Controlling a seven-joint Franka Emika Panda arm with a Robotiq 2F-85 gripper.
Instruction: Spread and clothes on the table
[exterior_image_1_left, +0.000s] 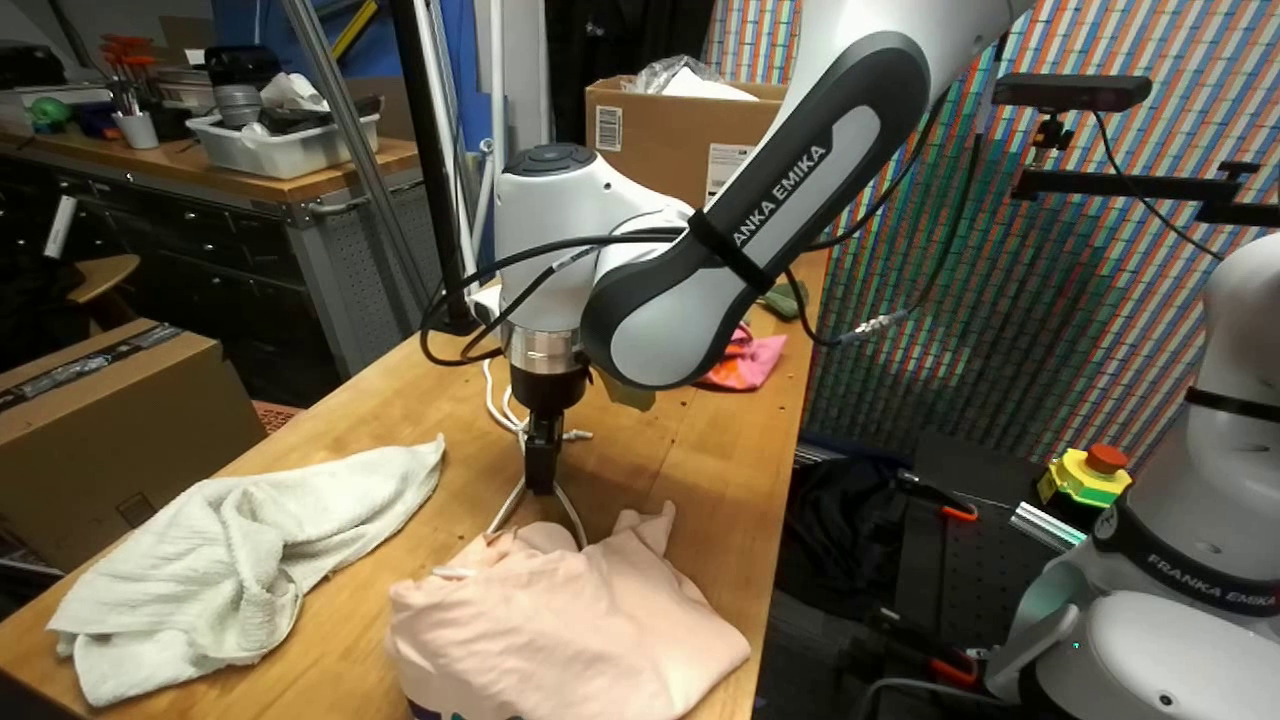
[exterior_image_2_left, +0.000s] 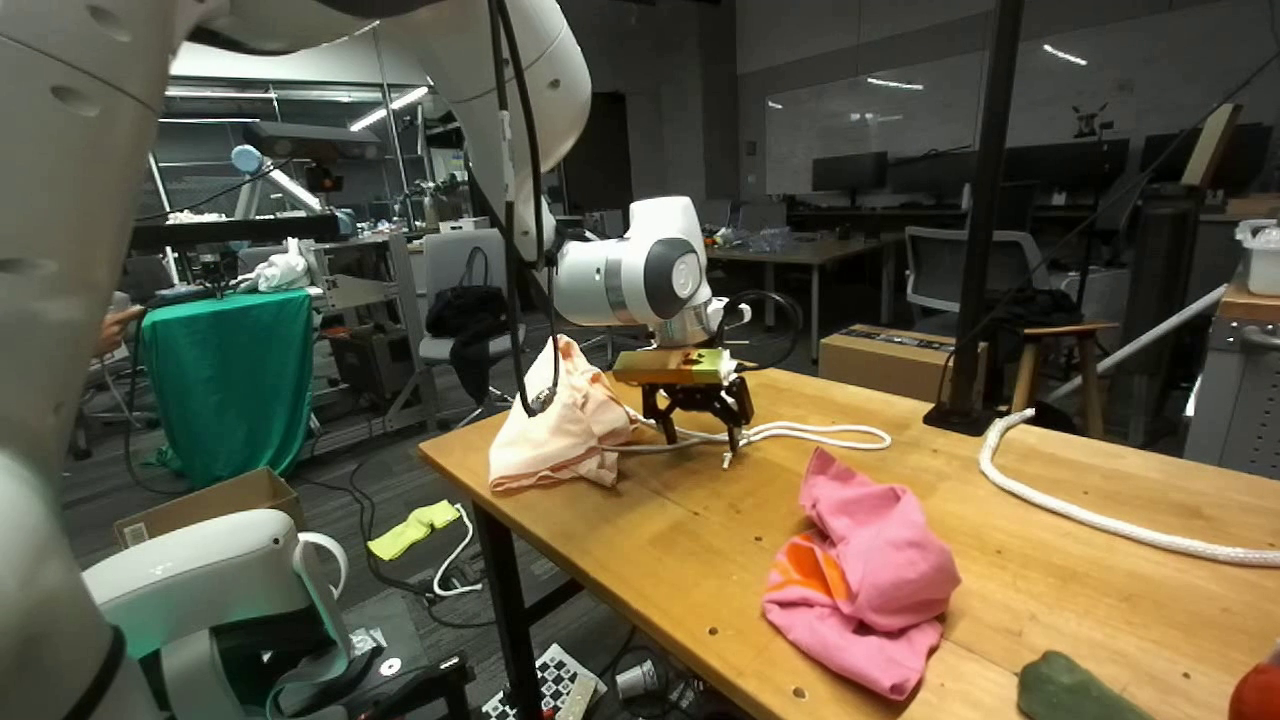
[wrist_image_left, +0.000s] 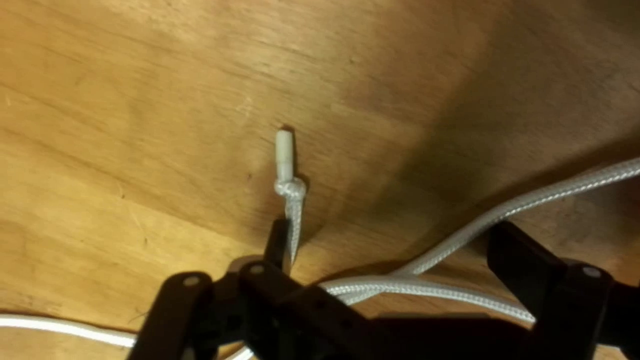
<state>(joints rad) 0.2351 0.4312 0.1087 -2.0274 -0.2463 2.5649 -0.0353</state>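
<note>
Near one table (exterior_image_1_left: 700, 460) edge, a peach garment (exterior_image_1_left: 575, 620) and a pink one (exterior_image_2_left: 875, 580) are lying; near the opposite, a white one (exterior_image_1_left: 240, 570). Above a cord (wrist_image_left: 400, 284), the gripper (exterior_image_2_left: 703, 440) is hanging, jaws wide.

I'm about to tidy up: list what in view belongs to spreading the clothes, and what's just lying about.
For the job:
mint-white cloth
peach garment
bright pink garment
wooden table
gripper
white cord, probably

Just lying about:
cardboard box on the floor
yellow cloth on the floor
</note>
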